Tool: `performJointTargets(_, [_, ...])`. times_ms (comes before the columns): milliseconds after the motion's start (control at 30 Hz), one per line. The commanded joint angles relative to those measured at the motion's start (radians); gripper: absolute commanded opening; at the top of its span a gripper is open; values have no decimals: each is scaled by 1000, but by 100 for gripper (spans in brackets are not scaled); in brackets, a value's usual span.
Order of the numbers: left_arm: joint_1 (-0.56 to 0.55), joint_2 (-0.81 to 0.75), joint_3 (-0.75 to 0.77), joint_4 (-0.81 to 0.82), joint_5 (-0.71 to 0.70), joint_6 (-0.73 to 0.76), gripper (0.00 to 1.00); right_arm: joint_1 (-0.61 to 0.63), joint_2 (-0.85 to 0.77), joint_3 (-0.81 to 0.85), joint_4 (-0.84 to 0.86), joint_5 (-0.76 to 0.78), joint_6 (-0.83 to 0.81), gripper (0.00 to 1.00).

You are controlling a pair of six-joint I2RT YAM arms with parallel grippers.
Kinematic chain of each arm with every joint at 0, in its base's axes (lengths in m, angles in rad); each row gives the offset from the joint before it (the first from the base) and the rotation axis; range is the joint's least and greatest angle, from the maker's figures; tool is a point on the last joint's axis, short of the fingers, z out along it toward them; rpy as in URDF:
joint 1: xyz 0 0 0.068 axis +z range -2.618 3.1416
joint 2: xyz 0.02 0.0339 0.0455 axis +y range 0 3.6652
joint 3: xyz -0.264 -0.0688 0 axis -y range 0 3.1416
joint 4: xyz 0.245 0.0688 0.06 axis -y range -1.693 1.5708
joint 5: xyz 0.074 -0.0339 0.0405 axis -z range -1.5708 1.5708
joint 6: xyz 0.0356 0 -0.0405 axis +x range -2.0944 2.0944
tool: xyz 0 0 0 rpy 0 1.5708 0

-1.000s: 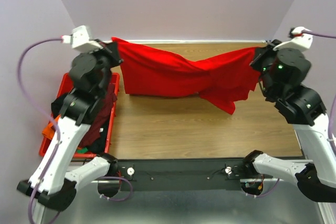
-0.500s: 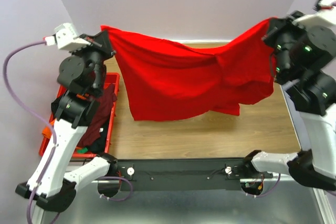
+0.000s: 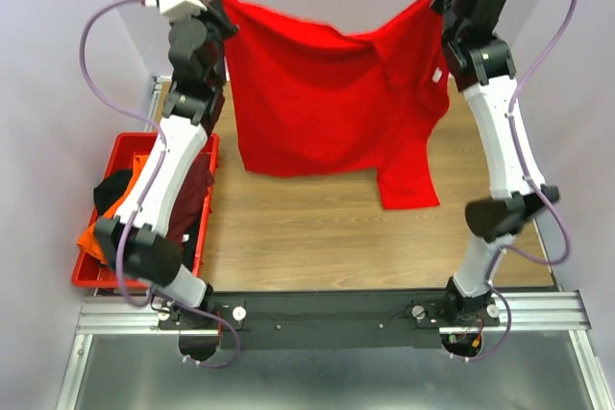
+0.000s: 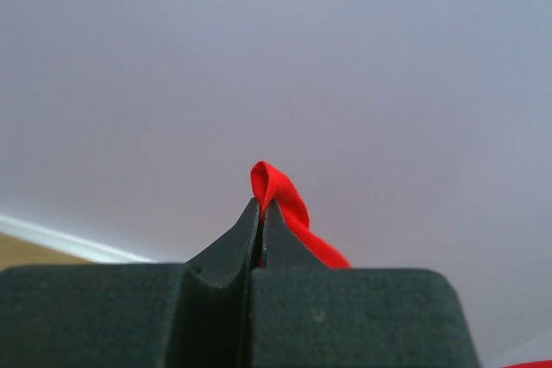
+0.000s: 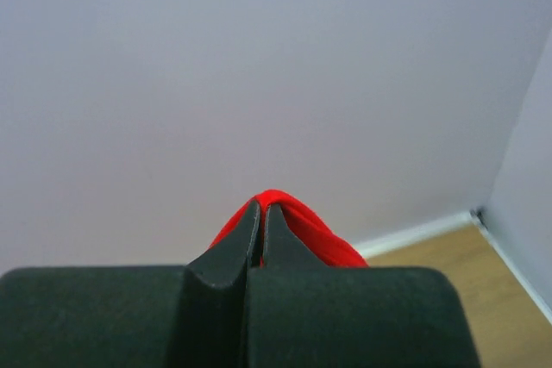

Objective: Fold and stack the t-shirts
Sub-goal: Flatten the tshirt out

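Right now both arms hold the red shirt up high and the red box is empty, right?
Not empty: the top external view shows dark and orange clothes in the red box. The red shirt is held up high, as you said.

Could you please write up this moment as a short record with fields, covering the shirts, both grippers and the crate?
held item: bright red t-shirt, hanging spread out between the two grippers above the table
left gripper: shut on one upper edge of the shirt
right gripper: shut on the other upper edge
fold state: unfolded, one sleeve dangling lowest on the right arm's side
red crate: at the table's left, holding dark maroon cloth, black cloth and orange cloth
stack: none on the table yet
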Motion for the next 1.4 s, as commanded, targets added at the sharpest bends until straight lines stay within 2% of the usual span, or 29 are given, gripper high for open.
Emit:
performJointTargets(0, [78,108,205,138,93,0,0,-46,139,286,134,-106,-13,1])
performJointTargets(67, [122,188,292,134,152,-14,0,-59,184,390,188,-116,-27,1])
performJointTargets(133, [144,248,404,132,202,-25,0,-64,175,368,301,-120,-48,1])
performJointTargets(233, [169,289,481,132,238,-23,0,-67,108,222,419,-145,-61,1])
performJointTargets(333, [173,286,439,146,265,-17,0,-66,50,72,440,-140,-41,1])
performJointTargets(433, [175,251,295,166,278,-34,0,-66,-10,-158,440,-107,4,1])
performJointTargets(500, [176,205,134,193,293,-62,0,-66,-96,-305,440,-74,57,1])
performJointTargets(567, [176,171,19,206,287,-81,0,-67,-156,-535,441,-57,103,1])
performJointTargets(600, [176,153,-94,207,278,-115,0,-67,-222,-609,440,-50,152,1])
performJointTargets(633, [179,119,-147,201,261,-140,0,-67,-251,-762,440,-50,171,1])
performJointTargets(667, [182,102,-246,186,258,-160,0,-67,-283,-833,441,-54,192,1])
performJointTargets(800, [185,41,-457,102,247,-272,0,-69,-399,-1140,423,-90,284,1])
performJointTargets(1000, [175,-10,-725,7,275,-399,0,-70,-495,-1401,259,-128,381,1])
performJointTargets(1133, [162,-57,-815,-55,278,-447,0,-70,-517,-1481,165,-177,418,1])
performJointTargets(1233, [155,-102,-881,-90,272,-456,0,-72,-540,-1515,111,-156,426,1])
performJointTargets(1367, [141,-195,-951,-116,265,-438,0,-84,-554,-1522,59,-155,416,10])
